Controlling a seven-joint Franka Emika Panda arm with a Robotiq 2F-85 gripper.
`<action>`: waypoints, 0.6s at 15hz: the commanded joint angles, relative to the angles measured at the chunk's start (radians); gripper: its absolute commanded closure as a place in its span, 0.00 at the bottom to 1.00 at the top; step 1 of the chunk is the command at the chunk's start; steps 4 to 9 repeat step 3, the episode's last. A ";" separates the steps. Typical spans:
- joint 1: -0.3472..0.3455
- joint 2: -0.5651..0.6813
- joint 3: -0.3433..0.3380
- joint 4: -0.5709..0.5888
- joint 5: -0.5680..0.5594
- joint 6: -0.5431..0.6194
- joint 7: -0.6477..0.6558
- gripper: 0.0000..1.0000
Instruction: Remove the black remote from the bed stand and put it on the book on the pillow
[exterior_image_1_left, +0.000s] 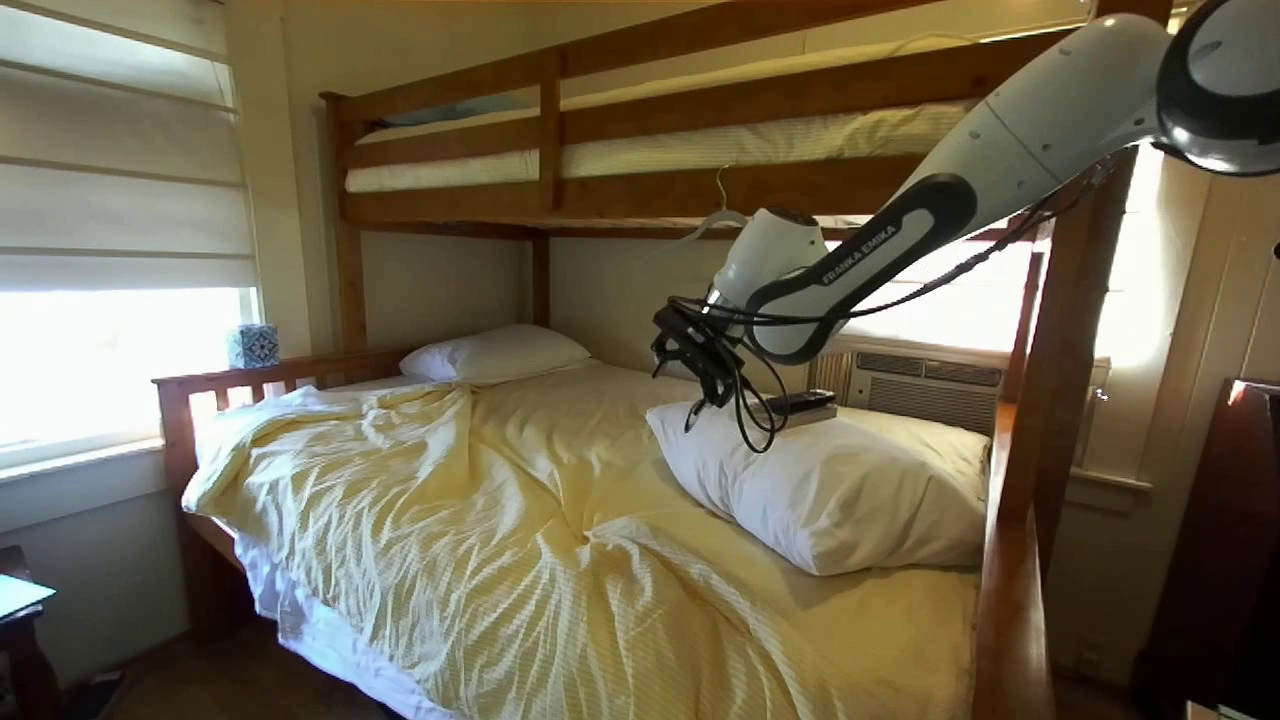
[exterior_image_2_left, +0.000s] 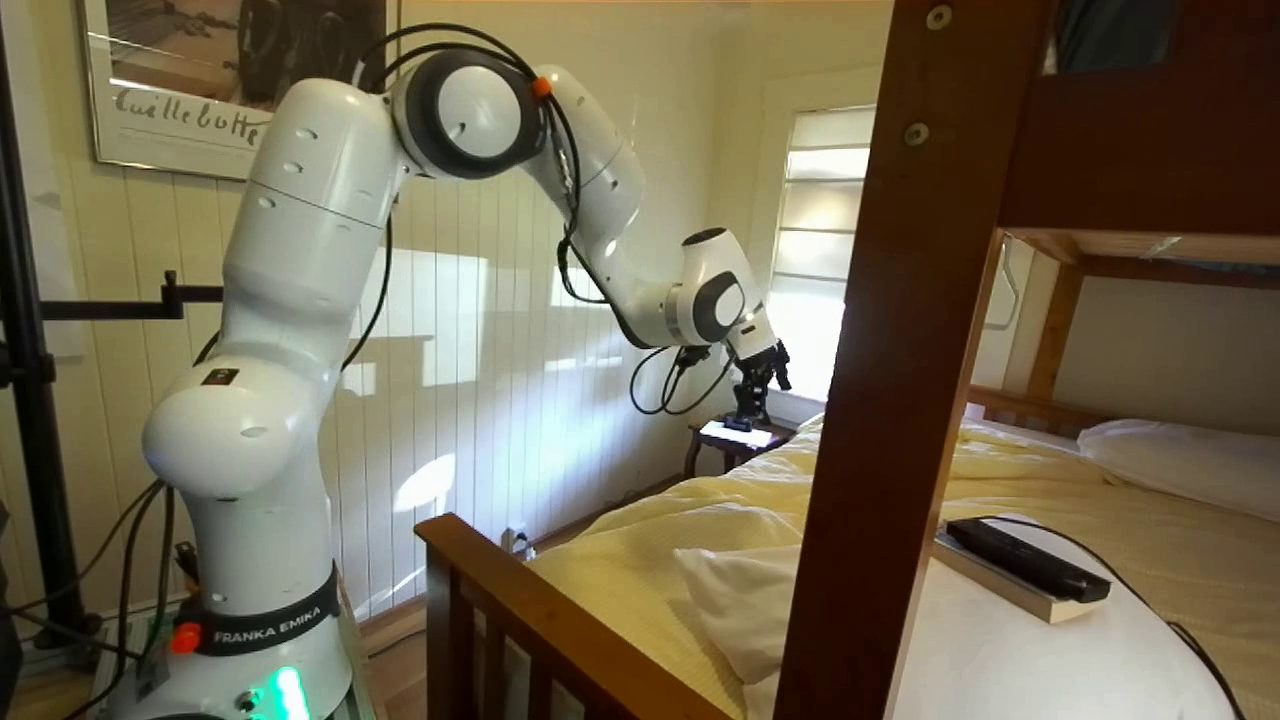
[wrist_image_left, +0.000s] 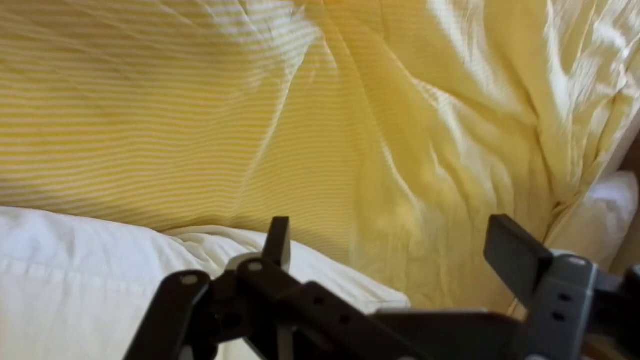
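1. The hand (wrist_image_left: 390, 237) stands wide open and holds nothing; yellow bedding (wrist_image_left: 325, 150) shows through its gap.
2. The wrist view gives the pillow (wrist_image_left: 100, 280) at lower left and none of the task's other things.
3. In both exterior views a black bar (exterior_image_1_left: 800, 402), perhaps the remote, lies right of the hand, on the book (exterior_image_1_left: 815, 413) on that pillow; in an exterior view this bar (exterior_image_2_left: 1030, 558) runs long-ways from upper left to lower right.
4. In an exterior view a dark shape (exterior_image_2_left: 738, 424) shows over the desk (exterior_image_2_left: 727, 453), just below the hand; remote or fingertip, I cannot tell. At lower left in an exterior view, the desk's corner (exterior_image_1_left: 30, 650) shows no such shape.
5. If the bar is the remote, probably only backing off remains; if the shape, the reach goes to the desk.
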 joint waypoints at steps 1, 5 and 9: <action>-0.220 -0.118 0.268 -0.101 0.109 -0.008 -0.269 0.00; -0.176 -0.073 0.228 -0.053 0.081 -0.002 -0.214 0.00; -0.176 -0.073 0.228 -0.053 0.081 -0.002 -0.214 0.00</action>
